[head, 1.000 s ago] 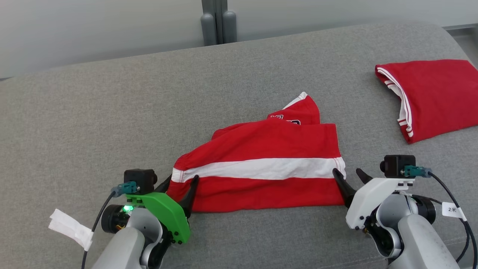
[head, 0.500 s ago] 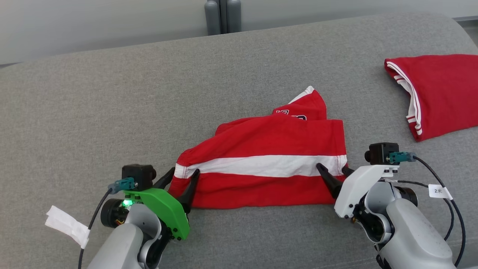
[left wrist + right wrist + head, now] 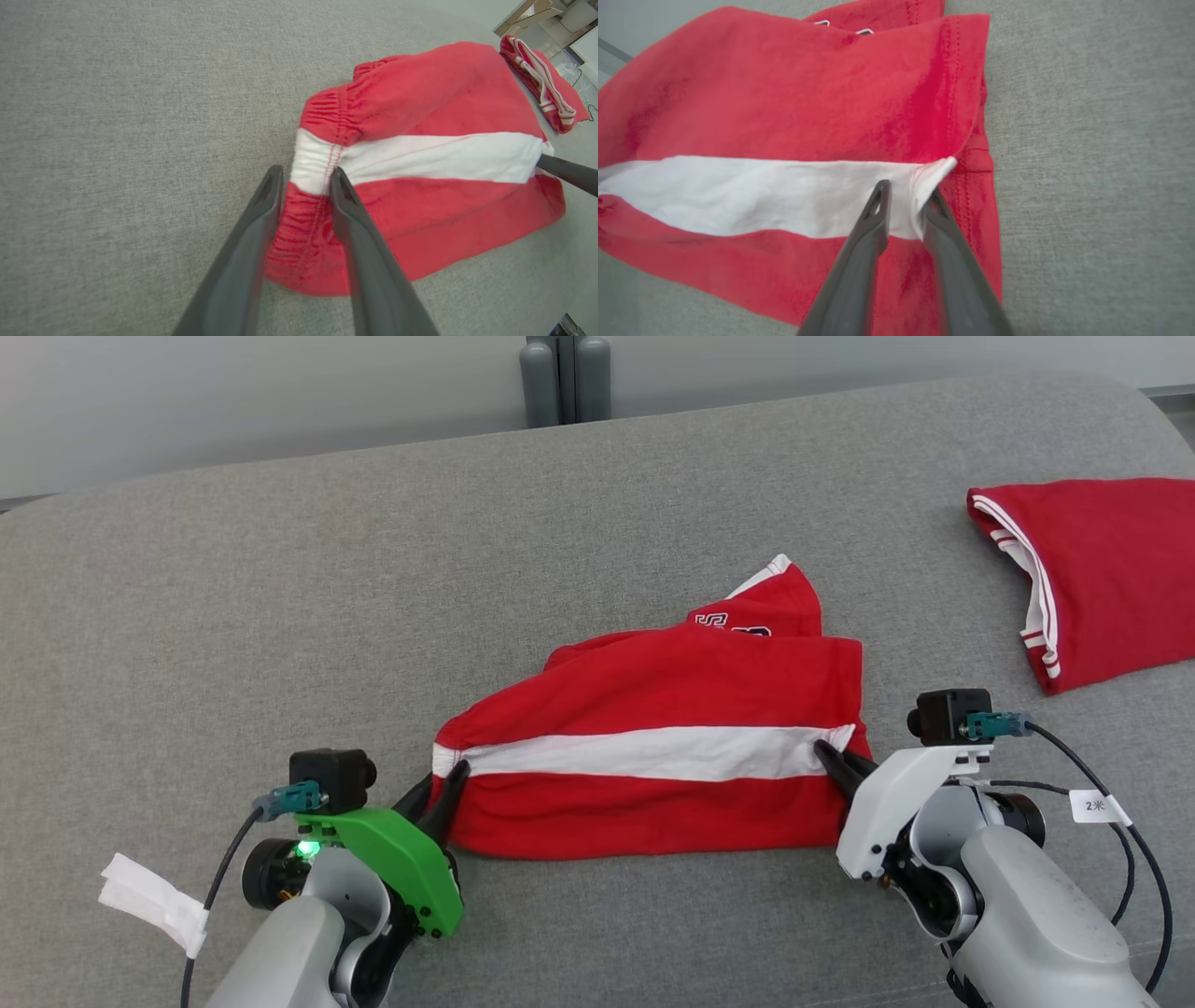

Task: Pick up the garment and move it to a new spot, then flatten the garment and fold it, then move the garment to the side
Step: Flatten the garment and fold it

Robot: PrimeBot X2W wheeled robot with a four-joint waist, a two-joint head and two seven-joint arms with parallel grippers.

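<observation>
So the garment (image 3: 653,747) lies mid-cushion (image 3: 280,597), a bit rumpled. The left gripper (image 3: 441,777) is clamped on the waistband end, the right gripper (image 3: 831,753) on the white stripe's other end. I'd lift both together, level and taut, so neither pinch slips.

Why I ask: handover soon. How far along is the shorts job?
Done: nothing visible; the red shorts lie rumpled on the grey cushion. In hand: the left gripper pinches the waistband, the right gripper the striped leg hem, nothing lifted. Left: move, flatten, fold, set aside.
</observation>
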